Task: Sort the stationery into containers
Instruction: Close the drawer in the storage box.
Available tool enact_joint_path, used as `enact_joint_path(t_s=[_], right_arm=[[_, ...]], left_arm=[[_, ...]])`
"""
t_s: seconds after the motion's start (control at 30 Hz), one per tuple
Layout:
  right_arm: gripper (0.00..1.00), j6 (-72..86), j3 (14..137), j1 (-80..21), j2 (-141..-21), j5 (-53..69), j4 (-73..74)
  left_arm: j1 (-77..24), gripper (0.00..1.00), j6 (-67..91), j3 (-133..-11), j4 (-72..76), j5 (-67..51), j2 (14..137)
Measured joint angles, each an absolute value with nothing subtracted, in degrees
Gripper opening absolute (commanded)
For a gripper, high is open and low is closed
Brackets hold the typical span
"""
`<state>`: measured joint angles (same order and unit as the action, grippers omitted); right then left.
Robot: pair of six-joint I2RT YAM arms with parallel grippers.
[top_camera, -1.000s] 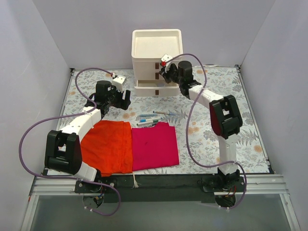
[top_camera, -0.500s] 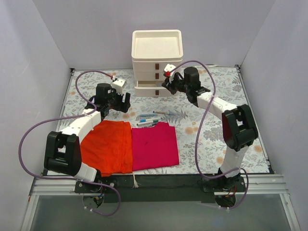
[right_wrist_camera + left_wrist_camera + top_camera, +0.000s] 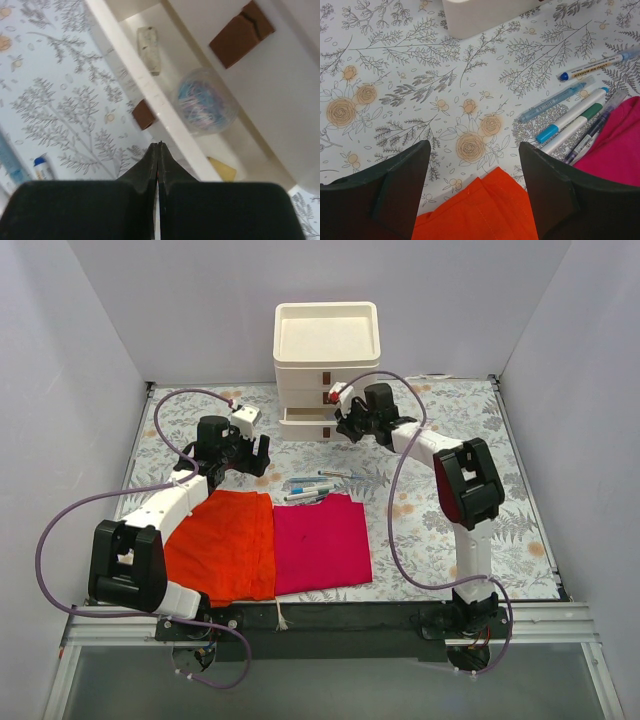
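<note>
Hovering over the floral table cover [image 3: 395,60], the left gripper [image 3: 472,150] has its jaws spread wide and holds nothing. Just right of it lie the pens [image 3: 570,107] in a loose row: a white marker with a blue cap, a pale blue pen, a white one with a blue cap, a white one with a green cap, and a thin purple-tinted one touching the magenta cloth [image 3: 620,145]. The orange cloth [image 3: 480,210] lies under the left gripper's fingers.

The right gripper [image 3: 158,146] is pressed fully closed with nothing between its fingers. Its tips are above the front wall of the bottom drawer [image 3: 130,55], beside the brown pull tab [image 3: 144,114]. That drawer of the cream three-drawer unit [image 3: 327,360] is pulled out. Inside sit a clear round tub of paper clips [image 3: 205,107], a pale lump [image 3: 149,50] that may be an eraser, and a tan piece [image 3: 222,170].
</note>
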<state>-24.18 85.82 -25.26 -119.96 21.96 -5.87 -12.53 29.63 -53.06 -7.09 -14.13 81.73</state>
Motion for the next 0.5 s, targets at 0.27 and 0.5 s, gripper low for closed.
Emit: enact_joint_path(t_s=[0.27, 0.5], right_arm=[[0.01, -21.80, 97.17, -25.63, -128.25, 16.53, -4.67], [0.01, -20.62, 101.82, -25.63, -132.03, 13.65, -4.93]], left_arm=[[-12.53, 0.71, 29.63, -53.06, -7.09, -14.13, 81.76], [-12.53, 0.71, 29.65, -53.06, -7.09, -14.15, 81.91]])
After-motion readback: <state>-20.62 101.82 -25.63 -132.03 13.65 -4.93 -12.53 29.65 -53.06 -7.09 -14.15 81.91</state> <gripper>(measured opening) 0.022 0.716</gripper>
